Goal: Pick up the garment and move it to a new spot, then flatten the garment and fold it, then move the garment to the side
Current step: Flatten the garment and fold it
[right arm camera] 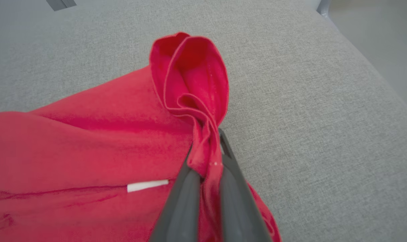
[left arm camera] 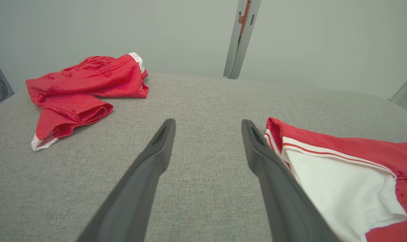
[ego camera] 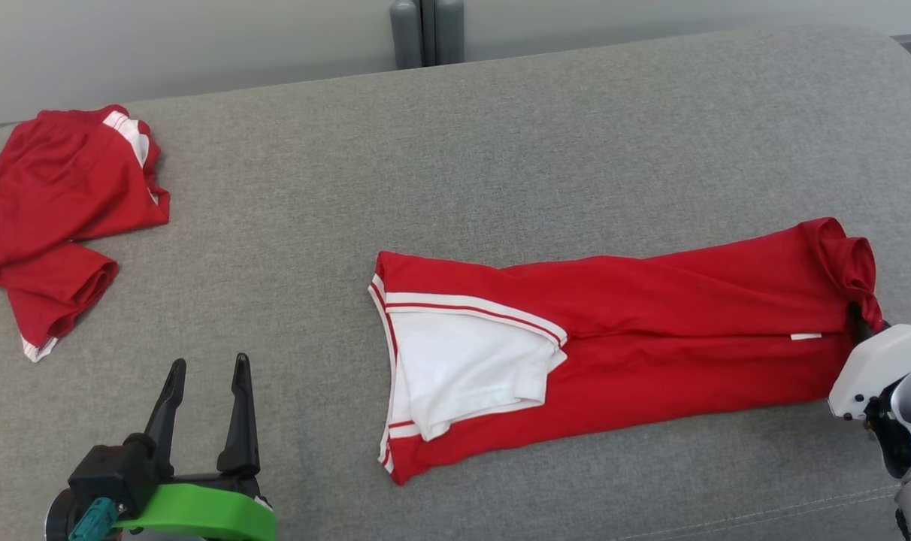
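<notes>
The garment [ego camera: 651,315] is a red shirt with white sleeves and striped trim, lying as a long narrow band across the grey cushion. Its white sleeve end [left arm camera: 337,181] points toward my left gripper. My right gripper [right arm camera: 208,151] is shut on the garment's bunched right edge [right arm camera: 190,74], and red cloth is pinched between its dark fingers [right arm camera: 185,198]. In the head view that right gripper [ego camera: 861,324] sits at the garment's far right end. My left gripper [ego camera: 204,383] stands open over bare cushion at the lower left, well apart from the garment, and its fingers [left arm camera: 149,168] hold nothing.
A second red garment [ego camera: 57,203] lies crumpled at the far left of the grey cushion [ego camera: 500,150]. A grey post [ego camera: 425,30] rises behind the cushion's back edge. The cushion's right edge [right arm camera: 374,77] drops off close to my right gripper.
</notes>
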